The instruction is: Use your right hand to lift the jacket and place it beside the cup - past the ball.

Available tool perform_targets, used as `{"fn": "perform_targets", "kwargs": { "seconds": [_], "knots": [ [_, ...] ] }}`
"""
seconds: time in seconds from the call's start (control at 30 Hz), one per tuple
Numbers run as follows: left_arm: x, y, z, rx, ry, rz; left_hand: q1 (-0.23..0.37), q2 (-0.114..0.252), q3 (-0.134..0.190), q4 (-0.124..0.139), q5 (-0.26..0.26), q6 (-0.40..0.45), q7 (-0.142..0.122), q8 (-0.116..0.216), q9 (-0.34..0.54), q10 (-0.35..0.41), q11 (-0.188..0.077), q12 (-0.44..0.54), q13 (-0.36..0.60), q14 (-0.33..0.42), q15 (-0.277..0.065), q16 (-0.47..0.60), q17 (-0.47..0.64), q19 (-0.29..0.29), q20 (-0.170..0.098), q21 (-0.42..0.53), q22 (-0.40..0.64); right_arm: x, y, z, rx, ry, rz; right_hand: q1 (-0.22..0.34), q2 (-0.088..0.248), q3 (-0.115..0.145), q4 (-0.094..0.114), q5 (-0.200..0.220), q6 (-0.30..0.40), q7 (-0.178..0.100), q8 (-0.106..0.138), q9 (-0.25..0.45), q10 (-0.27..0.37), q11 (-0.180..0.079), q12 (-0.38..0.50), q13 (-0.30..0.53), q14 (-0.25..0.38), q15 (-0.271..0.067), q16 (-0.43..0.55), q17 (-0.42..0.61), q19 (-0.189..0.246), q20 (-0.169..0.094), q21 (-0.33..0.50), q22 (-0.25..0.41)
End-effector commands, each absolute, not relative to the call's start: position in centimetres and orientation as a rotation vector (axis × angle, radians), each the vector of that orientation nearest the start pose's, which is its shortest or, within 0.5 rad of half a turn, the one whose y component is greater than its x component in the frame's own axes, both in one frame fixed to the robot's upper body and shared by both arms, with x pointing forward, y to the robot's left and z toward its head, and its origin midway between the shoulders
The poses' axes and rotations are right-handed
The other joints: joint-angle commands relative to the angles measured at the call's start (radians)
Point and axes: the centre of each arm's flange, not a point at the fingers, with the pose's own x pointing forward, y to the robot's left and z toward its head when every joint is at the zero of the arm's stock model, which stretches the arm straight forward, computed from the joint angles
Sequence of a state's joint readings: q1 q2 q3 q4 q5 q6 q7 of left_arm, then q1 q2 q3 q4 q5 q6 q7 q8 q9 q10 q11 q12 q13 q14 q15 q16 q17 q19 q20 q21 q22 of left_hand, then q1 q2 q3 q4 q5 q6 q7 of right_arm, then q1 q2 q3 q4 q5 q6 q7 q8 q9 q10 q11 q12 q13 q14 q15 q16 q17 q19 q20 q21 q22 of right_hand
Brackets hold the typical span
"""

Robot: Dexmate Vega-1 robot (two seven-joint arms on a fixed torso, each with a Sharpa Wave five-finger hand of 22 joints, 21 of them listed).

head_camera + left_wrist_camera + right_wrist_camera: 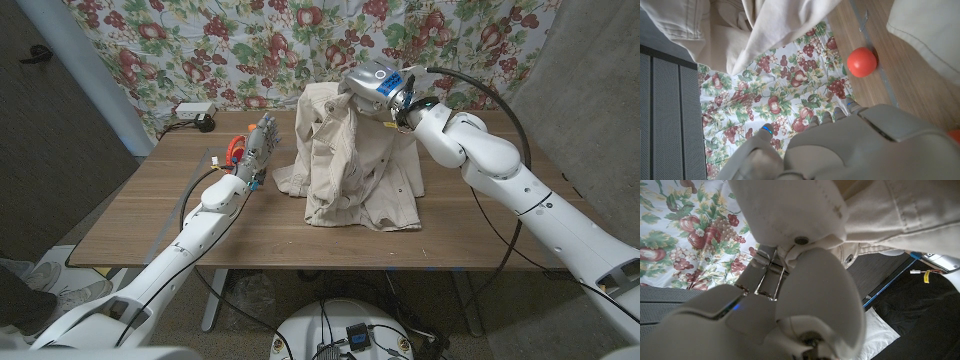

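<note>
Lift step underway: your right hand (375, 85) gripped the jacket (345, 160) by its top, hem dragging mid-surface; next you needed to carry it left past the ball (861, 62), toward the cup.

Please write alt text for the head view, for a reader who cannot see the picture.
The right hand holds a beige jacket up by its top, its hem resting on a wooden table. The left hand stands upright beside the jacket, in front of something orange. A floral cloth hangs behind the table.
</note>
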State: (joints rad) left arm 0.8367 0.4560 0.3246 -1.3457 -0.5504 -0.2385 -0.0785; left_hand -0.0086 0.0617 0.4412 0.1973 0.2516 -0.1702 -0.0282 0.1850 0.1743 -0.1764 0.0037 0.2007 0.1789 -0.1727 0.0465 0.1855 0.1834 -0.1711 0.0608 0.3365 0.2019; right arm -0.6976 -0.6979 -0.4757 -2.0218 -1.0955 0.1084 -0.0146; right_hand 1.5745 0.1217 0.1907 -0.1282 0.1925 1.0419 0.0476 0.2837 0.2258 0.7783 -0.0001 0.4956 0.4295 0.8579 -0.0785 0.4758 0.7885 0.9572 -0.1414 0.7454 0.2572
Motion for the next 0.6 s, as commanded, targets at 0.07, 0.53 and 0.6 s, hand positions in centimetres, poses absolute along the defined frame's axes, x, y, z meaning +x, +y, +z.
{"fn": "perform_targets", "kwargs": {
  "seconds": [0.07, 0.53, 0.6],
  "knots": [
    [64.3, 26.5, -1.1, 0.014, -0.621, -0.261, 0.003, 0.125, 0.0, 0.001, 0.006, -0.212, -0.003, 0.0, 0.005, -0.236, 0.006, 0.0, 0.006, -0.237, 0.002, 0.005, 0.003, -0.125, 0.002, -0.003, 0.002, 47.1, -13.7, 16.4, -1.758, -1.324, -0.348, 0.013, 0.005, 0.004, -0.006, 0.004, 0.047, 0.035, -0.003, 0.004, 0.01, -0.001, 0.006, 0.004, 0.039, -0.13, -0.003, 0.004, -0.004, -0.089, 0.01, 0.0],
    [64.2, 26.6, -1.0, 0.014, -0.624, -0.261, 0.003, 0.125, -0.001, 0.002, 0.006, -0.213, -0.003, 0.0, 0.005, -0.236, 0.006, 0.0, 0.006, -0.239, 0.002, 0.004, 0.003, -0.125, 0.001, -0.004, 0.002, 46.7, -14.9, 17.7, -1.741, -1.326, -0.438, 0.014, 0.004, 0.001, -0.005, 0.003, 0.048, 0.034, -0.005, 0.004, 0.01, -0.001, 0.007, 0.007, 0.041, -0.129, -0.009, 0.01, -0.007, -0.089, 0.018, -0.003],
    [64.2, 26.6, -1.1, 0.008, -0.622, -0.26, 0.003, 0.125, -0.001, 0.002, 0.006, -0.213, -0.003, 0.0, 0.005, -0.236, 0.006, 0.0, 0.006, -0.24, 0.002, 0.004, 0.003, -0.125, 0.001, -0.004, 0.002, 46.7, -15.0, 18.0, -1.738, -1.329, -0.454, 0.014, 0.004, 0.001, -0.005, 0.004, 0.049, 0.035, -0.005, 0.004, 0.009, -0.003, 0.006, 0.008, 0.042, -0.13, -0.011, 0.01, -0.007, -0.089, 0.02, -0.004]
  ]
}}
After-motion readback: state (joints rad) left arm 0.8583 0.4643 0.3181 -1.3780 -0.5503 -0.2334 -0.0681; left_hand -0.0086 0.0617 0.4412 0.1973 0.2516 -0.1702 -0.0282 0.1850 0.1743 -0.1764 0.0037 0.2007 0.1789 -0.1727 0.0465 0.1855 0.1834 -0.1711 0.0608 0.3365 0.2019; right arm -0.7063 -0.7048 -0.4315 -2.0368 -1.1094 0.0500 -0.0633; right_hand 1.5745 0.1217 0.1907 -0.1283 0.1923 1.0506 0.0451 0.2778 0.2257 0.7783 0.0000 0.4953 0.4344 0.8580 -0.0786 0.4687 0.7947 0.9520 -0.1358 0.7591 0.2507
